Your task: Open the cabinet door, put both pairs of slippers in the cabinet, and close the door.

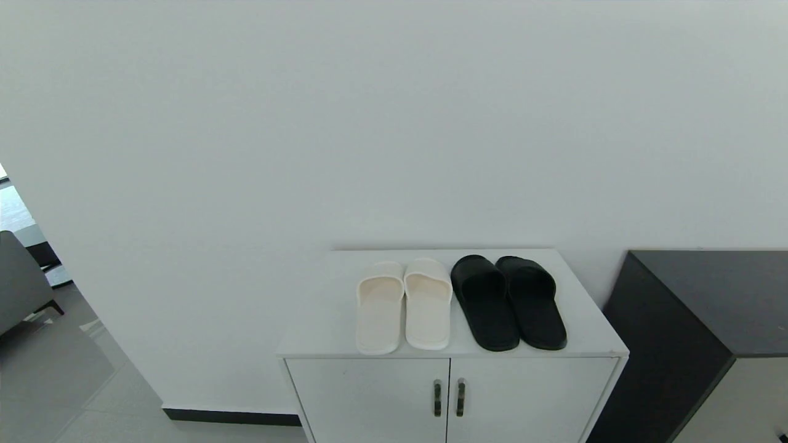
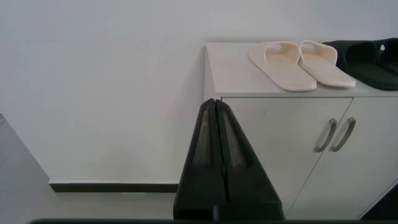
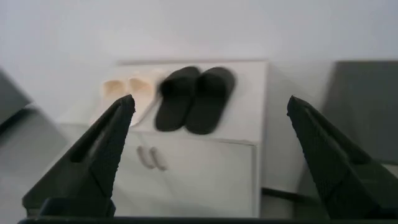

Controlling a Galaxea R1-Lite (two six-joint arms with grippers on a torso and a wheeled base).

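Note:
A white cabinet stands against the wall with both doors closed and two dark handles at the middle. On its top lie a cream pair of slippers and, to their right, a black pair of slippers. My left gripper is shut with nothing in it, held off the cabinet's left front corner, below the cream slippers. My right gripper is wide open and well back from the cabinet, with the black slippers between its fingers in the view.
A tall dark cabinet stands close on the white one's right. The white wall is right behind. Grey floor lies free to the left, with a grey chair at the far left.

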